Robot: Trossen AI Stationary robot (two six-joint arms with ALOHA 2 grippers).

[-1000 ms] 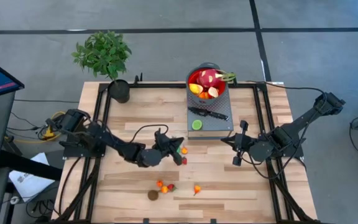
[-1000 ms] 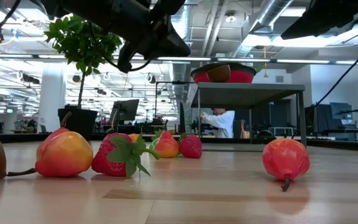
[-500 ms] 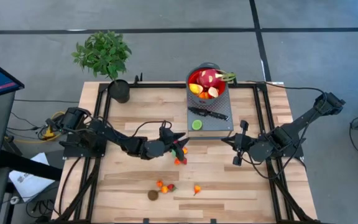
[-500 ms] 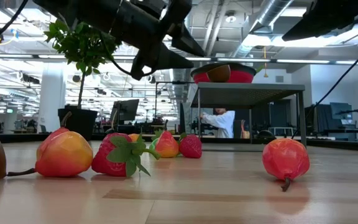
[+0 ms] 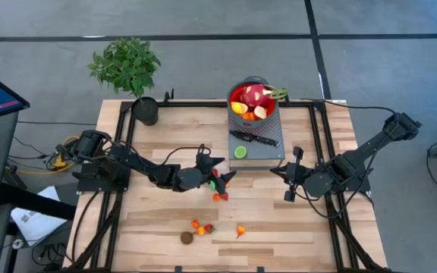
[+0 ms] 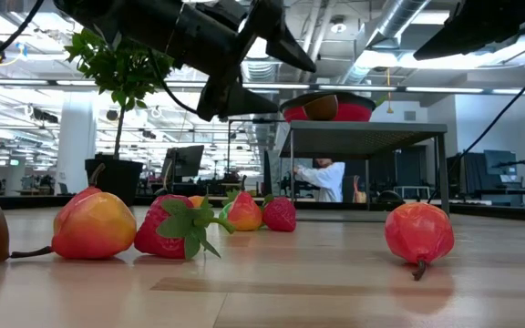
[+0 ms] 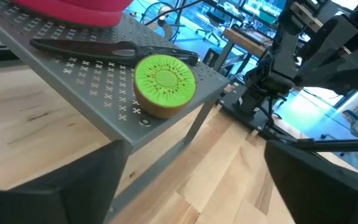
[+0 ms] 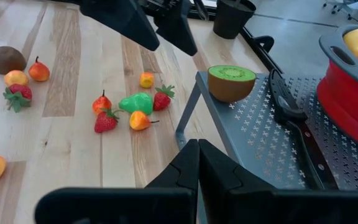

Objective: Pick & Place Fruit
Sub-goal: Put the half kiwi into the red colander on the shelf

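My left gripper (image 5: 224, 170) hangs open above a small cluster of toy fruit (image 5: 218, 191) at mid-table: a green piece (image 8: 137, 102), strawberries and small orange pieces. Nothing shows between its fingers in the left wrist view (image 7: 194, 152). A cut kiwi half (image 7: 161, 85) rests flat side up on the grey stand (image 5: 268, 150), beside the knife (image 5: 254, 139). The red bowl (image 5: 234, 97) at the stand's far end holds more fruit, with the dragon fruit (image 5: 255, 95) on top. My right gripper (image 5: 278, 173) waits shut to the right of the stand's near edge.
More fruit lies near the table's front: a brown one (image 5: 187, 237), small orange and red ones (image 5: 197, 226) and one apart (image 5: 240, 230). A potted plant (image 5: 144, 108) stands at the far left corner. Bare wood lies between the two fruit groups.
My left gripper has swung toward the far edge and the grey stand, and its fingers have gone from shut to wide open. The fruit on the table has not moved.
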